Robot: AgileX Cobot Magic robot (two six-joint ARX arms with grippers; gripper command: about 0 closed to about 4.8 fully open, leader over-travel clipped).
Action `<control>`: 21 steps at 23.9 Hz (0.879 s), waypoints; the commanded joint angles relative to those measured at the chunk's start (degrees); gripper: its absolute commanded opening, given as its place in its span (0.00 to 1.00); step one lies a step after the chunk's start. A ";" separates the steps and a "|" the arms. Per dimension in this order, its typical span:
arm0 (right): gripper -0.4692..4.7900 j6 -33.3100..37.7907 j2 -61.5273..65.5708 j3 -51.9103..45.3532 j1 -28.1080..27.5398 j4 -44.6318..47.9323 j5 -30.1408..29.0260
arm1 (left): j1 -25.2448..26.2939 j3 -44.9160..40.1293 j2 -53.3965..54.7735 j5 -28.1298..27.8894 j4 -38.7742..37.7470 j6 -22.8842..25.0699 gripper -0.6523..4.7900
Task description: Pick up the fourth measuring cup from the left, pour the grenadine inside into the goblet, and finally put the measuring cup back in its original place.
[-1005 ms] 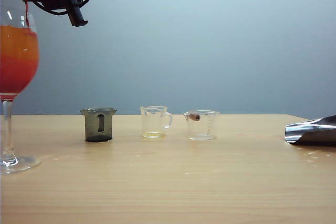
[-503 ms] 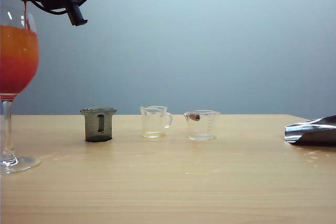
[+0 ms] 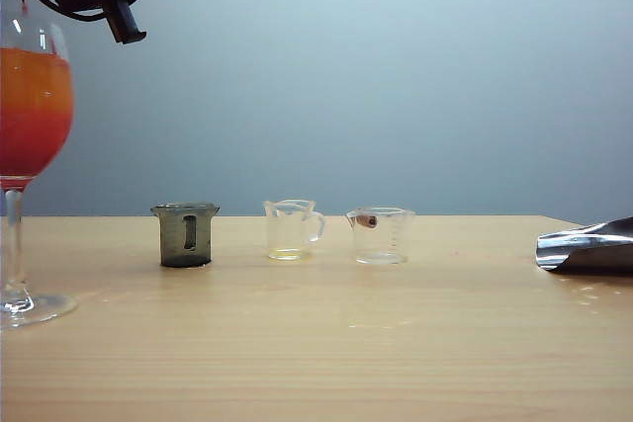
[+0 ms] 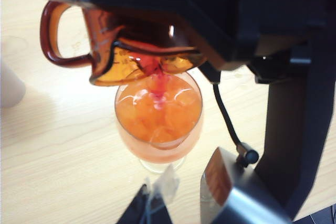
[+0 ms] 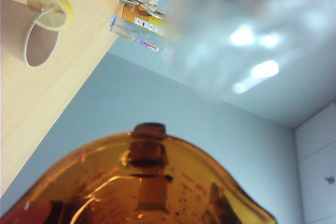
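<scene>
Wooden desk [image 3: 396, 343], grey wall. Right gripper [image 4: 173, 3] clamps the tipped red cup [image 4: 126, 51], grenadine [image 4: 157, 80] streaming into goblet [image 3: 30, 145] at left edge. Left gripper [image 4: 173, 203]: empty.

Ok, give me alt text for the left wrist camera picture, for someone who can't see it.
A red-orange measuring cup, tipped over in the right gripper, pours a thin red stream of grenadine into a goblet of orange drink on a light wooden table. The left gripper's fingers hang idle and closed nearby.

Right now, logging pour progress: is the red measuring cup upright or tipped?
Tipped: the red measuring cup, in the right pincer, drips grenadine into the goblet.
</scene>
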 commanded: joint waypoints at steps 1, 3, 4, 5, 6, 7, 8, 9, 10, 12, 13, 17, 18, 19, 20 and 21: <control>0.47 2.32 -0.63 0.31 0.13 1.27 0.09 | 0.07 0.17 -0.13 0.22 0.17 -0.02 0.11; 0.47 5.44 -0.63 0.31 0.11 1.22 0.04 | 0.07 0.17 -0.13 0.22 0.17 0.00 0.11; 0.47 7.10 -0.63 0.31 0.09 1.22 0.04 | 0.07 0.17 -0.13 0.22 0.17 -0.02 0.11; 0.47 8.63 -0.63 0.31 0.04 1.25 0.02 | 0.07 0.17 -0.13 0.22 0.17 -0.02 0.11; 0.47 10.86 -0.63 0.31 0.04 1.27 0.04 | 0.07 0.17 -0.13 0.22 0.17 -0.02 0.11; 0.47 12.68 -0.63 0.31 0.02 1.27 0.04 | 0.07 0.17 -0.13 0.22 0.17 -0.02 0.11; 0.47 14.45 -0.63 0.31 0.04 1.29 0.22 | 0.07 0.17 -0.13 0.22 0.17 0.00 0.11; 0.47 19.08 -0.63 0.31 0.04 1.31 0.61 | 0.07 0.17 -0.13 0.22 0.17 -0.02 0.11; 0.47 21.92 -0.63 0.31 0.04 1.33 0.94 | 0.07 0.17 -0.13 0.22 0.17 -0.02 0.11; 0.47 26.05 -0.63 0.31 0.04 1.49 1.49 | 0.07 0.17 -0.13 0.22 0.20 -0.02 0.11; 0.47 29.00 -0.63 0.31 0.04 1.46 2.36 | 0.07 0.17 -0.13 0.22 0.17 -0.02 0.11; 0.47 41.11 -0.63 0.31 0.07 1.46 6.40 | 0.07 0.17 -0.13 0.22 0.17 -0.02 0.11; 0.47 47.23 -0.63 0.31 0.07 1.42 8.74 | 0.07 0.17 -0.13 0.22 0.17 -0.02 0.11; 0.47 50.07 -0.63 0.28 0.07 1.33 9.35 | 0.07 0.17 -0.13 0.22 0.17 -0.02 0.11; 0.47 56.74 -0.66 0.28 -0.04 1.22 9.75 | 0.07 0.17 -0.13 0.22 0.17 -0.02 0.11; 0.47 59.93 -0.66 0.28 -0.15 1.27 9.75 | 0.07 0.17 -0.13 0.22 0.17 -0.02 0.11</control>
